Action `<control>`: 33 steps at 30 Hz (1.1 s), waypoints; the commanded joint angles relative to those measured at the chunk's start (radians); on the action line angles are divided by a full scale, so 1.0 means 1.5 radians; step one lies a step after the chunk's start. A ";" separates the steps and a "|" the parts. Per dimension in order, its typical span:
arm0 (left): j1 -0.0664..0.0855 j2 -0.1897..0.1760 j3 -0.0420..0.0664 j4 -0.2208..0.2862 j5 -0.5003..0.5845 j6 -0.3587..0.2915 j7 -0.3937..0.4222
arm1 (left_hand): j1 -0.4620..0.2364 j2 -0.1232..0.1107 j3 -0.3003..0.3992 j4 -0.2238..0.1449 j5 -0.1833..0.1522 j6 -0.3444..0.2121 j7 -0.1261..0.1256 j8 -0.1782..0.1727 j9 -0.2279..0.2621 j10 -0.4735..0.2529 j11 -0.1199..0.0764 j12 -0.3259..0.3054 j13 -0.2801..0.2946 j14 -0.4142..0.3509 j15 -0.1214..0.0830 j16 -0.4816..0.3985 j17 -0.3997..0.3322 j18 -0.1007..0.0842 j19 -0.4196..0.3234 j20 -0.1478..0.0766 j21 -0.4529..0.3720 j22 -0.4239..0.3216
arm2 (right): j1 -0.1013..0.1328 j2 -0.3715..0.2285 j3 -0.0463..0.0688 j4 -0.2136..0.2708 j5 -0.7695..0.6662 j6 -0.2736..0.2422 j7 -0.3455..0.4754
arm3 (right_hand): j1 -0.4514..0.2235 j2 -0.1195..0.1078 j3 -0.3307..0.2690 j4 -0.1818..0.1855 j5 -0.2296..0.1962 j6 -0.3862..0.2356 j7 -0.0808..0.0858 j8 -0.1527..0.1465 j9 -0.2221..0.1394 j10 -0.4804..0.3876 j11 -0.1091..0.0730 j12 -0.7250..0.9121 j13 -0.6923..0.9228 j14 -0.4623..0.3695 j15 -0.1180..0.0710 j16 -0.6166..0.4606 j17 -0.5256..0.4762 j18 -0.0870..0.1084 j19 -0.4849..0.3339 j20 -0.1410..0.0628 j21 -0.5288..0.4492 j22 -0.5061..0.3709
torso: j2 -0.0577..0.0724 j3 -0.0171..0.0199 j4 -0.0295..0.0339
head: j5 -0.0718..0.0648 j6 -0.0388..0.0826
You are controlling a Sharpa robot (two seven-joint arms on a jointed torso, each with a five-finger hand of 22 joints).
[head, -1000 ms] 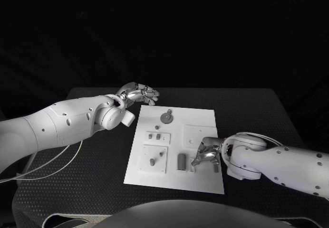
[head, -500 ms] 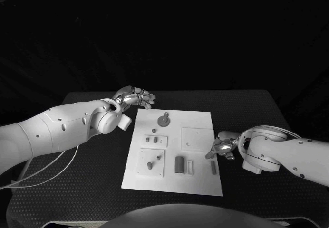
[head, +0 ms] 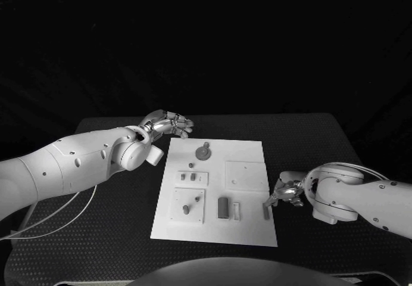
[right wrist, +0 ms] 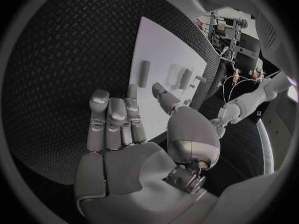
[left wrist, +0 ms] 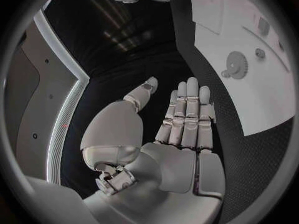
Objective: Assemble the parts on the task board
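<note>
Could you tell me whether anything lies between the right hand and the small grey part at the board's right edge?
Nothing visible does: the right hand, holding nothing, sits just beside the grey part on the task board.

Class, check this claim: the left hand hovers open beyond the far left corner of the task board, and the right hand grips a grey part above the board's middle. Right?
Not quite. In the head view the right hand holds nothing and sits at the task board's right edge. The left hand is open off the far left corner, as stated.

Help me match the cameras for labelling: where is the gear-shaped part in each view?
Head view: gear at the task board's far end.
Left wrist view: gear on the board, near its edge.
Right wrist view: too small to tell.
Shared landmark: the white task board.
</note>
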State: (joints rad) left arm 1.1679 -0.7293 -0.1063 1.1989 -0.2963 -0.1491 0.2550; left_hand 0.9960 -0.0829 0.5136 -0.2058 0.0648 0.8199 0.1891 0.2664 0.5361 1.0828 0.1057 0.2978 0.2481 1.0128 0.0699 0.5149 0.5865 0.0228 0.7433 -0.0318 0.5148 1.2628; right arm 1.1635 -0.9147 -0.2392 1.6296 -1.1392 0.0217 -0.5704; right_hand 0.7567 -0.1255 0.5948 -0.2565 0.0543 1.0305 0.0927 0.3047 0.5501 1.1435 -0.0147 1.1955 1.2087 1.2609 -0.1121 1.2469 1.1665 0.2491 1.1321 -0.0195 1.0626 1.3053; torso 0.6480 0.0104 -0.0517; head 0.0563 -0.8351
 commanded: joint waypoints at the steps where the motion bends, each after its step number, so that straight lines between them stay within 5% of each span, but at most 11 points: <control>1: 0.001 0.001 0.000 0.003 0.003 0.012 0.005 | -0.002 0.002 0.001 0.005 -0.003 -0.006 -0.001 0.004 -0.001 0.000 0.006 -0.002 0.001 0.003 -0.001 -0.003 0.001 0.009 0.002 0.001 -0.003 0.001 | -0.006 0.005 -0.001 -0.004 -0.019 0.019 -0.009 | -0.010 -0.003 -0.007 0.000 -0.004 0.006 -0.001 0.005 0.001 0.007 -0.001 0.005 0.002 0.006 -0.001 0.003 0.001 0.008 -0.005 -0.001 0.002 0.000 | 0.000 -0.0005 0.0032 | -0.003 0.000; 6: 0.001 0.001 0.000 0.002 0.003 0.011 0.005 | -0.002 0.002 0.001 0.005 -0.003 -0.006 -0.001 0.004 -0.001 0.000 0.006 -0.002 0.001 0.003 -0.001 -0.003 0.001 0.009 0.002 0.001 -0.004 0.001 | -0.023 0.017 -0.003 -0.011 -0.020 0.016 -0.007 | -0.015 -0.002 -0.010 -0.001 -0.004 0.009 -0.002 0.006 0.002 0.014 -0.003 0.009 0.007 0.011 -0.002 0.007 0.006 0.008 -0.003 -0.002 0.003 0.000 | 0.001 -0.0005 0.0041 | 0.000 -0.003; 18: 0.001 0.002 0.000 0.002 0.003 0.012 0.004 | -0.002 0.002 0.001 0.005 -0.003 -0.006 -0.001 0.004 -0.001 0.000 0.006 -0.002 0.001 0.003 -0.001 -0.004 0.002 0.009 0.002 0.001 -0.004 0.002 | -0.032 0.038 -0.005 -0.017 -0.053 0.029 -0.008 | -0.014 0.002 -0.012 -0.007 -0.004 0.010 -0.003 0.007 0.003 0.017 -0.004 0.010 0.009 0.012 -0.003 0.007 0.007 0.008 -0.002 -0.003 0.004 0.000 | 0.000 -0.0017 0.0029 | 0.002 -0.007; 33: 0.001 -0.001 0.000 0.004 0.001 0.009 0.005 | -0.002 0.003 0.001 0.005 -0.003 -0.007 -0.001 0.005 -0.001 0.000 0.006 -0.003 0.001 0.003 -0.001 -0.005 0.003 0.009 0.002 0.001 -0.004 0.002 | -0.067 0.081 -0.006 -0.031 -0.245 0.023 -0.023 | 0.087 -0.003 0.007 -0.023 -0.004 0.008 -0.003 0.007 0.005 0.016 -0.004 0.004 0.010 0.010 -0.003 0.002 0.007 0.008 -0.005 -0.006 0.005 0.001 | 0.000 -0.0012 0.0035 | 0.007 -0.012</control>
State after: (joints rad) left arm 1.1679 -0.7317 -0.1063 1.2024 -0.2968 -0.1448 0.2547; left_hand 0.9960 -0.0829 0.5158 -0.2036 0.0648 0.8174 0.1866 0.2664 0.5354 1.0828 0.1057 0.2978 0.2486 1.0128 0.0698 0.5149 0.5895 0.0228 0.7433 -0.0319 0.5148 1.2645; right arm 1.0804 -0.7984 -0.2360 1.5962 -1.3974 0.0338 -0.5844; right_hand 0.8796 -0.1291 0.5970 -0.2906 0.0543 1.0554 0.0851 0.4735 0.6412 1.1691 -0.0250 1.2041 1.2250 1.2796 -0.1127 1.2518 1.1788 0.2467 1.1284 -0.0234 1.0669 1.3062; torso 0.6483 0.0081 -0.0465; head 0.0636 -0.8499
